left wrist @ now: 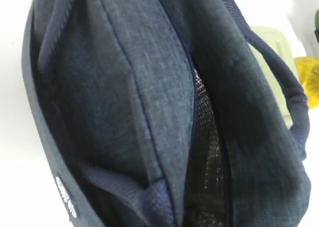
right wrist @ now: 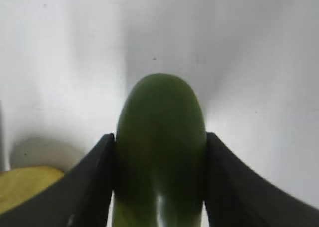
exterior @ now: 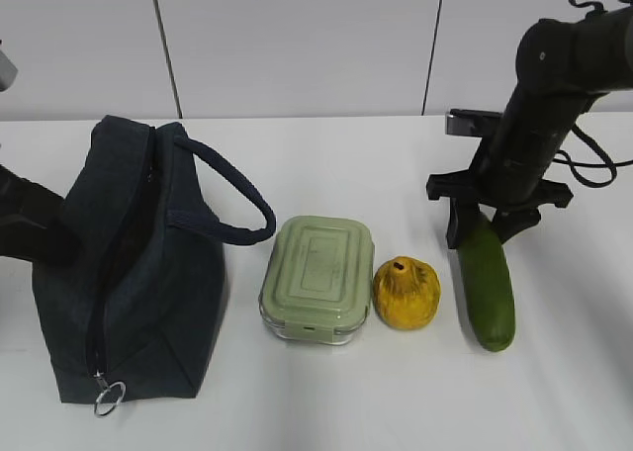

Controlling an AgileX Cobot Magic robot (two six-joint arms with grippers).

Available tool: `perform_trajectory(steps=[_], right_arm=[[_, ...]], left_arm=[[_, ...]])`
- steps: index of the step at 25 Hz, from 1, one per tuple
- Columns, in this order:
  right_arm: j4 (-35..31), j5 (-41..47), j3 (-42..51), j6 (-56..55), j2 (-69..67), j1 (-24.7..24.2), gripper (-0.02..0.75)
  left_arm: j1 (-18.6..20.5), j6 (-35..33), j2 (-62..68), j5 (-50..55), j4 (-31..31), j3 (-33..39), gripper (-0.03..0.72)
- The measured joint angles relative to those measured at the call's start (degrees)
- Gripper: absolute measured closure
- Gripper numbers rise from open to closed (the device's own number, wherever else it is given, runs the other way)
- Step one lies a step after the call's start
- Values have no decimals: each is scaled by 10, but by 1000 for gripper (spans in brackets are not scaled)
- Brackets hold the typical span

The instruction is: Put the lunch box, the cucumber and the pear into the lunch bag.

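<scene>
Clamping one cucumber (right wrist: 160,152), the right hand (right wrist: 159,187) neighbours one pear (exterior: 406,292); left hand unreadable.

lunch bag (exterior: 129,263) left, lunch box (exterior: 317,278) beside it, pear (exterior: 406,293) next, cucumber (exterior: 488,288) rightmost

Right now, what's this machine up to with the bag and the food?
The right gripper has its fingers on either side of the cucumber, which lies on the table. The lunch box and pear sit beside it, untouched. The lunch bag is partly unzipped, with nothing visibly packed yet.
</scene>
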State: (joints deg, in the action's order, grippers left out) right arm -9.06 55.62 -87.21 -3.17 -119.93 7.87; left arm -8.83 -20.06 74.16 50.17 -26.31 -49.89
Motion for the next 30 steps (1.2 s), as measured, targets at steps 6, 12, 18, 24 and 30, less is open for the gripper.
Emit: perform_trajectory(steps=[6,12,18,24,30], right_arm=[[1,50,-89,19,9,0,366],[-158,43,-163,106,71,7,366],[-413,-13,-175,287,78,86,366],[-553,-133,-175,495,78,195,367],[-678,-188,-175,671,60,242,366]], left_arm=[[0,0,0,-7,2,0,686],[0,-5,0,-15,7,0,686],[0,-7,0,-15,24,0,686],[0,-7,0,-15,25,0,687],[0,-8,0,-15,25,0,687]])
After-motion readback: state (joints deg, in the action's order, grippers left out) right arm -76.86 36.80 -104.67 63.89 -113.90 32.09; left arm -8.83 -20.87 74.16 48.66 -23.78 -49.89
